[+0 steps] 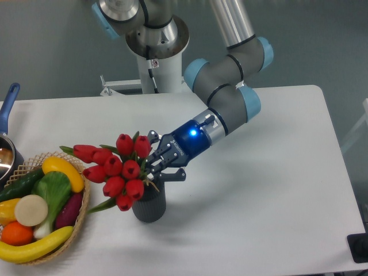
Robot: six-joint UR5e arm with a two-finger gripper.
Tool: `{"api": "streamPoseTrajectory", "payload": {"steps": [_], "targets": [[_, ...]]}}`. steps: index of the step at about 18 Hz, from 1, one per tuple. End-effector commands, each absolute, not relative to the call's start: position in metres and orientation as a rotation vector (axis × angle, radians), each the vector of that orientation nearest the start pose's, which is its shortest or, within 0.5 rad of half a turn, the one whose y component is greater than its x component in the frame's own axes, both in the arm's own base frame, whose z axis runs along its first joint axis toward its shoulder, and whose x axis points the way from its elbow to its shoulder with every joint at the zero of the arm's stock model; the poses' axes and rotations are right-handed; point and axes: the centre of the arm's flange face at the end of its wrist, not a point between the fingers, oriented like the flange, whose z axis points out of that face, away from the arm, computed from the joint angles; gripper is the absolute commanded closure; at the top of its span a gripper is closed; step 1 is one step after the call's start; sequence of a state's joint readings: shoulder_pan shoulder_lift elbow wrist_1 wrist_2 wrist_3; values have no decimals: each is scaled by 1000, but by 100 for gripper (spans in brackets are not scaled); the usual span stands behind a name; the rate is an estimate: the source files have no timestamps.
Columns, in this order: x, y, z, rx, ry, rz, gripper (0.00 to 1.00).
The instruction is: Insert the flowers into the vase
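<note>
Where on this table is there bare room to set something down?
Bare: the table's right half beyond the arm, and the front strip right of the vase. Crowded: the left, with wicker basket, pot and overhanging flowers.

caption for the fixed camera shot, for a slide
Gripper holds the red tulip flowers tilted left, stems in the dark ribbed vase, beside a wicker basket of produce.
</note>
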State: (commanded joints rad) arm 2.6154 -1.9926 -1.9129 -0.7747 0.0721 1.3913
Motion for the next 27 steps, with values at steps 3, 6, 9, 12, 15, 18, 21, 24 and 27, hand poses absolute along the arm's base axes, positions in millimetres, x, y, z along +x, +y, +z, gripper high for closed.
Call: {"api": "streamPoseTrajectory", "payload": {"steps": [3,6,9,12,15,18,21,24,27], "targets": [[-365,481,269,-1639,309,-515,71],[-364,480,266,-1640,314,-512,62],[-362,478,264,-1636,326,-498,56],[-362,478,263,-1634,326,-499,53],[-361,478,265,-1634,328,-496,44],[-366,476,270,-1632,336,-476,0],[-375,462,286,-1640,340,-423,0],[-391,442,300,-1745,359,-321,0],[-415,415,326,-1800,352,-208,0]]}}
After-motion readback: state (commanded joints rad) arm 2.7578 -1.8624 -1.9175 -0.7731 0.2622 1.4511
